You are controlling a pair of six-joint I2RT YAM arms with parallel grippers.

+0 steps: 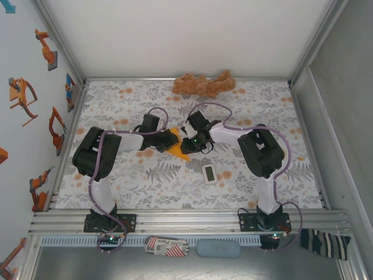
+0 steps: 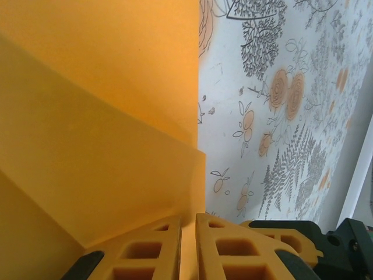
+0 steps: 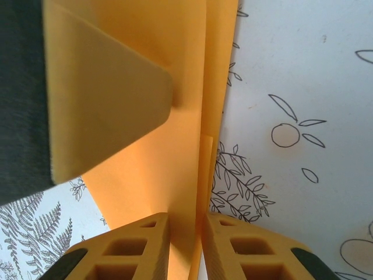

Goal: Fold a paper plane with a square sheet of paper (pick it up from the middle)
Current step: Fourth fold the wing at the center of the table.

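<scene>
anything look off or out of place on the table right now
Nothing looks spilled or torn. The orange paper is pinched by the left claw and right claw in the middle. Strays: a brown plush toy at the far edge and a small white device nearer the front.

Light was bright and even from above — only faint shadows lay on the table (image 1: 175,192). In both wrist views the close orange paper (image 2: 99,157) looked soft, slightly blurred.
</scene>
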